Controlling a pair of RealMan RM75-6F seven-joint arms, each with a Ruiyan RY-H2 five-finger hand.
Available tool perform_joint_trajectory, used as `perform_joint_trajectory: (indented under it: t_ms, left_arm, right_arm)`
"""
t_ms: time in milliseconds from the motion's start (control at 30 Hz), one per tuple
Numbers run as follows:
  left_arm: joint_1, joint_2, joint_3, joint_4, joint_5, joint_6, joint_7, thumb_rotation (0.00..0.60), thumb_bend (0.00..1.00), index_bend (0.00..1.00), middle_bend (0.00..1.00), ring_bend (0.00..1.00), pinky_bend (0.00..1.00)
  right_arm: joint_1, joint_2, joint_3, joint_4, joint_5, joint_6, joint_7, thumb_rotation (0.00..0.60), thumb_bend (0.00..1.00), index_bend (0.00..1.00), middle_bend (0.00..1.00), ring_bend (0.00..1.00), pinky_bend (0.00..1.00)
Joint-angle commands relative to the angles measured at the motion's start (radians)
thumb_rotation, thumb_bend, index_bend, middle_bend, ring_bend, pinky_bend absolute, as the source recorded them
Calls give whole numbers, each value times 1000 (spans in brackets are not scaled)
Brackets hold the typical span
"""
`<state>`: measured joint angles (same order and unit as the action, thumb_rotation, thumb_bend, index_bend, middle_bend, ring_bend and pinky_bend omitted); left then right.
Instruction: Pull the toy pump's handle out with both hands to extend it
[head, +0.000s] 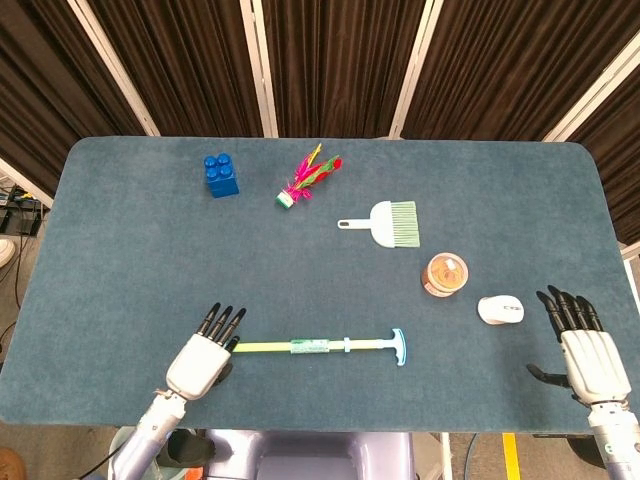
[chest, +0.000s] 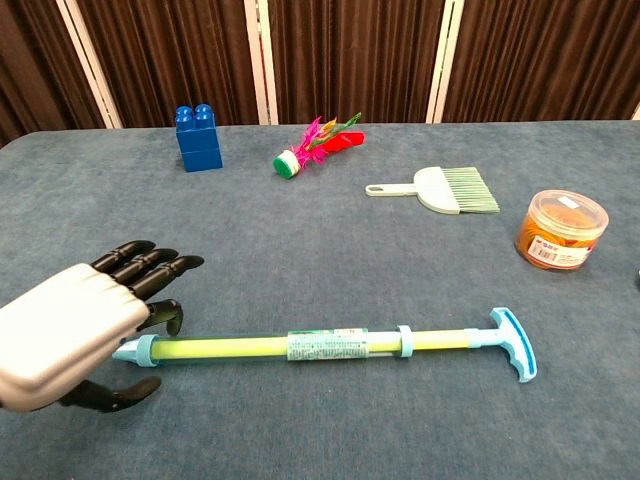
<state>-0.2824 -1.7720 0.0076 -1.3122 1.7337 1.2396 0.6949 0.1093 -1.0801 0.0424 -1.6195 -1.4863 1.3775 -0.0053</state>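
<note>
The toy pump lies flat near the table's front edge, a yellow tube with light blue caps. Its T-shaped handle points to the right, pushed in. My left hand is down at the pump's nozzle end with fingers spread, holding nothing. My right hand is open at the front right corner, far from the handle; the chest view does not show it.
A white mouse lies just left of my right hand, with an orange-filled round tub beside it. Further back are a small brush, a feathered shuttlecock and a blue block.
</note>
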Motion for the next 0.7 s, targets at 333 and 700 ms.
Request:
perform_joint_trajectory:
  t_ms: [333,700]
  left_arm:
    - [-70,-109,-32,119,-12,-21,4,600,380,481,43,0,0]
    - [-99,-123,0,187,31,40,-115,600,476,584,102,67,75]
  right_arm:
    - [3,8,12,3,39,-13,-3,600,18,0,0,0,0]
    - [17,-30,15,22,112,-64,-104,600,46,6,0,0,0]
